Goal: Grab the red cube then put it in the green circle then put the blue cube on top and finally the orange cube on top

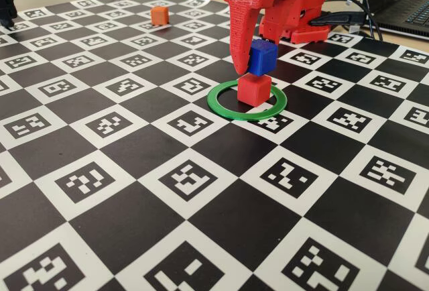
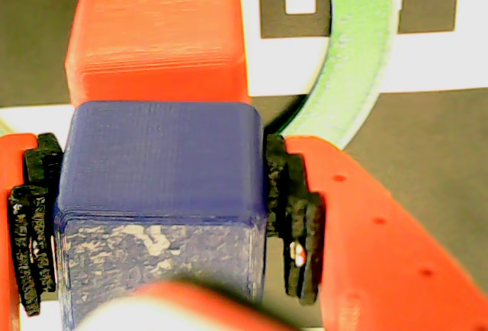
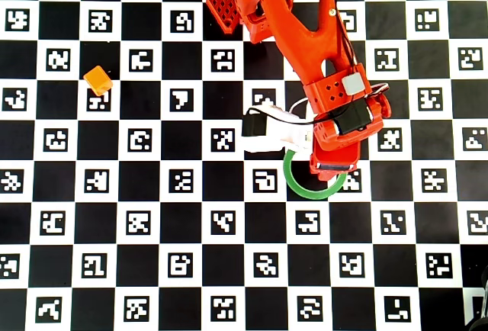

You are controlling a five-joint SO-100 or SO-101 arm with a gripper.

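The red cube (image 1: 253, 90) sits inside the green circle (image 1: 247, 116) on the checkered mat. My gripper (image 1: 258, 64) is shut on the blue cube (image 1: 263, 57) and holds it directly over the red cube, a little toward the back; whether the two touch is unclear. In the wrist view the blue cube (image 2: 160, 163) is squeezed between the black pads (image 2: 293, 209) of my gripper (image 2: 160, 216), with the red cube (image 2: 156, 41) just beyond and part of the green circle (image 2: 358, 64) at the right. The orange cube (image 1: 159, 15) (image 3: 98, 80) lies alone, far to the left. In the overhead view the arm hides both stacked cubes.
The mat of black squares and marker tiles (image 1: 201, 177) covers the table. The arm's base (image 1: 298, 26) stands right behind the ring. A laptop and cables (image 1: 402, 3) lie at the back right, and a black object (image 1: 5, 6) at the far left edge.
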